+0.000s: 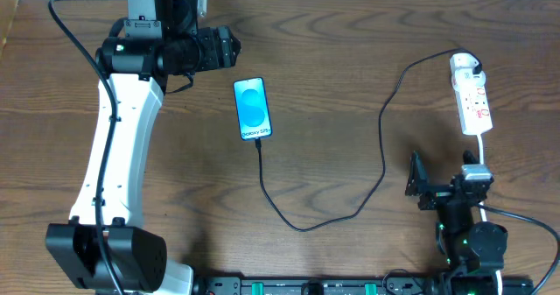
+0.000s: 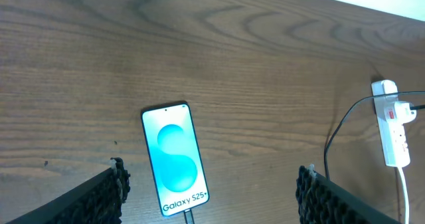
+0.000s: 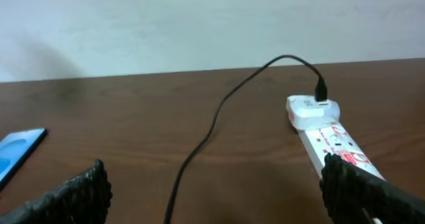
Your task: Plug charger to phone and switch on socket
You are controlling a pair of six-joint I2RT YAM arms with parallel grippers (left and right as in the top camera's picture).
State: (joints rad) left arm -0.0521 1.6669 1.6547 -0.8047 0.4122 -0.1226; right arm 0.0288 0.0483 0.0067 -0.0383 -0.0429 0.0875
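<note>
cable looks seated, switch left to press

black padded fingers (image 2: 99, 197) of the left gripper (image 1: 231, 48) fill the near corners of its wrist view, spread wide with nothing between them. it hovers just far-left of the phone (image 1: 252, 108). phone lies flat in the middle of the table (image 1: 332, 32), screen up and lit blue. charger (image 1: 382, 155) runs from the phone's near edge, loops near and right, then climbs to its white plug at the far end of the socket (image 1: 473, 98), which lies at the far right. its tip seems seated in the phone, though the joint is too small to be sure.

right gripper (image 1: 411, 178) sits on the near side of the socket, jaws fully apart, empty.

by my judgement the step in hand is the switch, and the right arm is the closer one. it would do well to bring one fingertip straight down on the red part beside the plug, likely the rocker. a vertical press should keep the light socket from sliding, and staying clear of the charger avoids tugging the plug. whether the switch is already on cannot be told.

writing: "galaxy s25+" in black at the phone's near end. print on the socket's red marks is too small to read.
</note>
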